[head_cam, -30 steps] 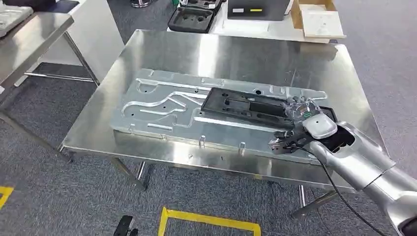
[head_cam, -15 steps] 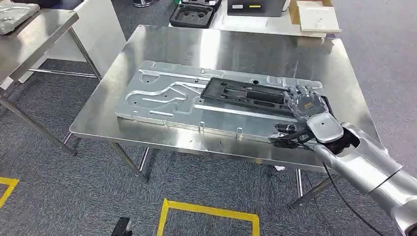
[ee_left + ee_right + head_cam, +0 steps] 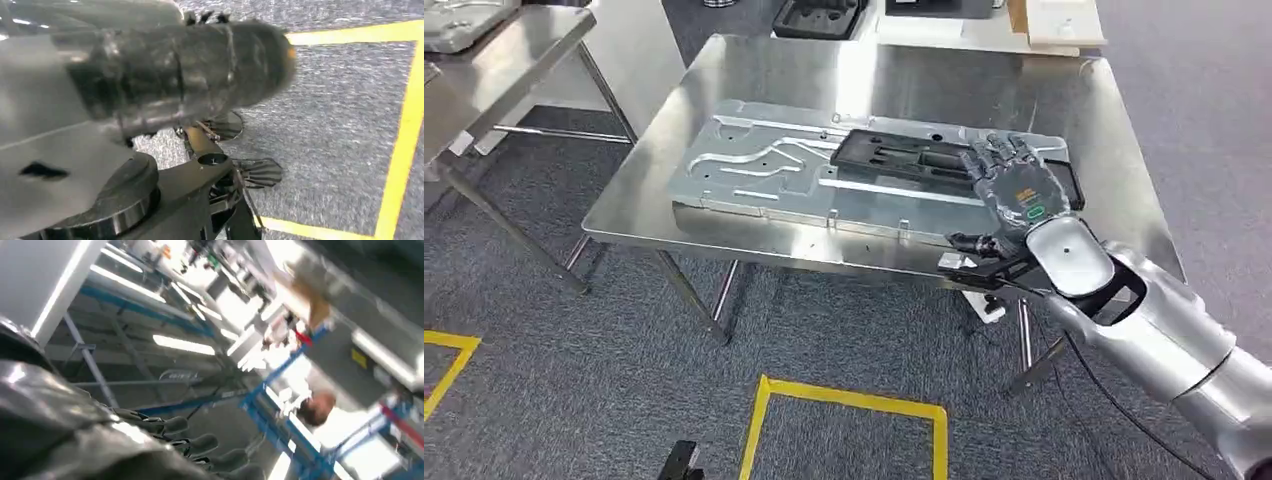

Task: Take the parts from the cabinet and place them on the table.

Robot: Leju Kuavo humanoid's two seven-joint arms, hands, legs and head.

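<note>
Parts from the cabinet now lie on the steel table (image 3: 904,85): a large silver stamped plate (image 3: 774,175) flat across the middle of the top, and a black framed panel (image 3: 914,158) resting on the plate's right portion. A second ago our right hand (image 3: 1014,190) lay low on the near right end of the black panel, close to the table's front edge; half a second ago it was lifting, and now it is raised, palm facing away from us, fingers (image 3: 999,150) spread and holding nothing, hovering over the panel's right end rather than pressing it. The whole picture has also slid, with the table sitting higher and further off in the head view, so we judge that our body is backing or tilting away as well as the arm drawing back. We read this as the release being finished: the black panel stays where it was put and did not follow the hand. Our left hand (image 3: 165,80) hangs at our side above grey carpet (image 3: 350,110) with yellow floor tape (image 3: 400,135); its wrist picture is blurred and we cannot tell how its fingers lie. The right wrist view looks up at ceiling lights, blurred with motion. Next would be turning back toward the cabinet, if more parts remain there.
</note>
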